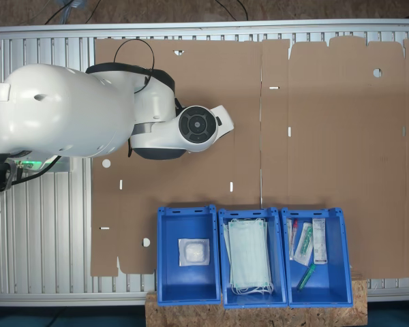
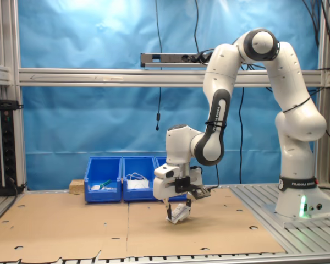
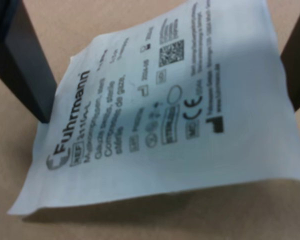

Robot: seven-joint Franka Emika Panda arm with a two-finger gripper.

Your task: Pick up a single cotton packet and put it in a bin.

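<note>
Up close — printed cotton packet [image 3: 160, 115] between fingers [image 3: 25, 60].

Straight down from overhead onto the table [image 1: 191, 68] in the first exterior view. Side-on, low, farther back in the second exterior view, sharing the bins [image 2: 103, 179]. Wrist view close, facing the packet [image 3: 165, 115].

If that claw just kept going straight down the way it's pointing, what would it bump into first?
Probably the brown cardboard sheet on the table. The claw points down at it, with the cotton packet between its open fingers.
</note>
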